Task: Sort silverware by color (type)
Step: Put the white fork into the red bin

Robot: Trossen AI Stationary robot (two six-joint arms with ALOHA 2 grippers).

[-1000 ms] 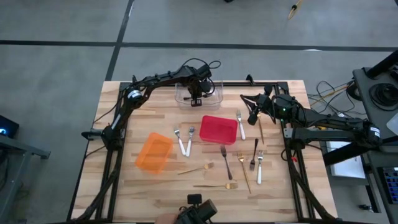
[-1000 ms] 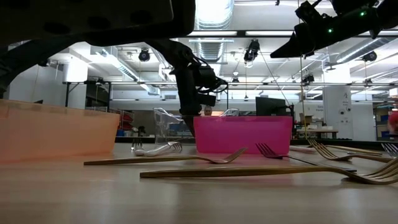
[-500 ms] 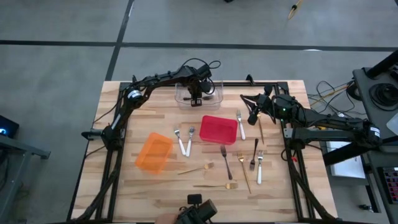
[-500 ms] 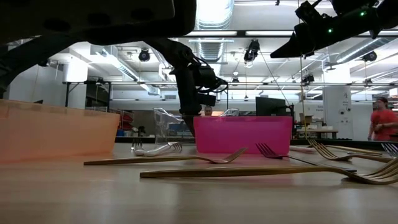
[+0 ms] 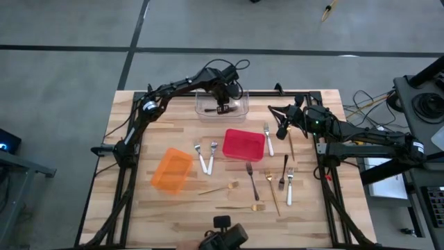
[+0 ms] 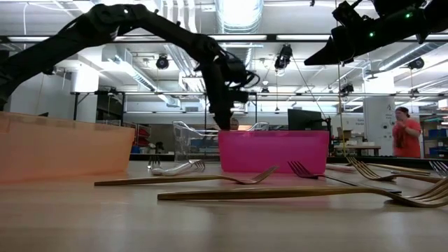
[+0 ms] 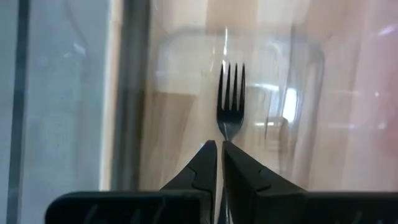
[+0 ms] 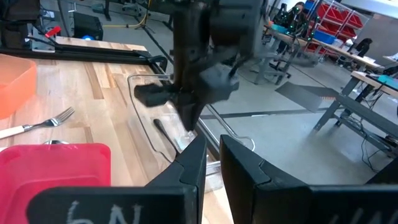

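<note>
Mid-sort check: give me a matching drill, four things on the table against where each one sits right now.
Things:
A. dark metal fork in front of the left gripper
B. pair of silver utensils
C. red plastic bin
D. orange plastic bin

Places:
1. middle of the wooden table
2. inside the clear plastic bin
3. between the orange and red bins
4. nearest the table's left edge

Pairs: A-2, B-3, C-1, D-4

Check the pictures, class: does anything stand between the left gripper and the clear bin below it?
Nothing visible does. The left gripper, shut but empty, hangs right over the clear bin, the dark fork lying in it.
</note>
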